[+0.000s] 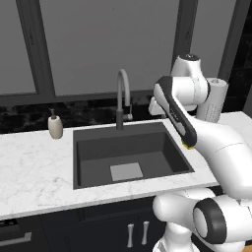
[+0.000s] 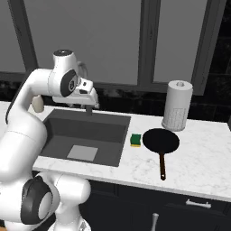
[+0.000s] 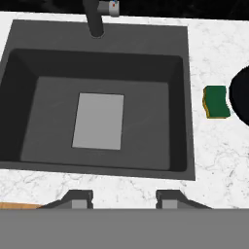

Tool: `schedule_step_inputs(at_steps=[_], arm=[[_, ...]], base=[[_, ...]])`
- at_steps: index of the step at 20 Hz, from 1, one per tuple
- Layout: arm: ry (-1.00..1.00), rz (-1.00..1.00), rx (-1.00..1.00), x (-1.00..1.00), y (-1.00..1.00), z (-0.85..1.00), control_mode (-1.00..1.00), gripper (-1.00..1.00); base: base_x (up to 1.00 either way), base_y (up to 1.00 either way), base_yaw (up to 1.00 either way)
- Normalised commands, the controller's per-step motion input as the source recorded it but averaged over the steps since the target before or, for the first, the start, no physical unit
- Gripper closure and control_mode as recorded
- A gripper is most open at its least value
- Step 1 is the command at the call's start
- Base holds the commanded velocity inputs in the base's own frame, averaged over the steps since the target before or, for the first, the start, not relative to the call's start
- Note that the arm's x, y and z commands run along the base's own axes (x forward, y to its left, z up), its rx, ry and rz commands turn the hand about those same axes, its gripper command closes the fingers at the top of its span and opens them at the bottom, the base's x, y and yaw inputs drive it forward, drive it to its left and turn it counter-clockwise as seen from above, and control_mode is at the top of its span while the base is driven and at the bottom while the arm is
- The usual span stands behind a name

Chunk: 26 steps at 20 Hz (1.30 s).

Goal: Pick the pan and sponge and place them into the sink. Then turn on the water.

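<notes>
In the left base view, my arm is high above the empty sink [image 1: 129,153], behind it the faucet [image 1: 122,98] gives no water, and the soap bottle [image 1: 55,126] stands at the far left.

In the right base view, the sponge [image 2: 136,140] lies just right of the sink, and the pan [image 2: 161,141] is just beside it, handle pointing near. The paper roll [image 2: 177,105] stands behind the pan.

In the hand view, the gripper [image 3: 124,198] hovers over the sink with its fingers apart and holding nothing. I judge I must move right, centre over the sponge, then descend straight without pushing the pan.
</notes>
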Motion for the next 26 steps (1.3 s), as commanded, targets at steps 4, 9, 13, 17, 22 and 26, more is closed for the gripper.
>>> schedule_step_inputs(at_steps=[4, 9, 13, 17, 22, 26], arm=[[0.00, 0.00, 0.00, -0.09, -0.51, -0.13, -1.00, -1.00], [0.01, 0.00, 0.00, -0.07, -1.00, -0.23, -1.00, -1.00], [0.03, 0.00, 0.04, 0.00, -1.00, -0.19, -1.00, -1.00], [0.02, 0.00, 0.06, 0.00, -1.00, -0.18, -1.00, -1.00], [0.00, 0.00, 0.00, 0.00, -1.00, -0.33, -1.00, -1.00], [0.02, -0.05, 0.00, 0.17, -0.89, -0.41, -1.00, -1.00]], base=[[0.00, 0.00, 0.00], [0.00, 0.00, 0.00], [0.00, 0.00, 0.00], [0.00, 0.00, 0.00], [0.00, 0.00, 0.00], [0.00, 0.00, 0.00]])
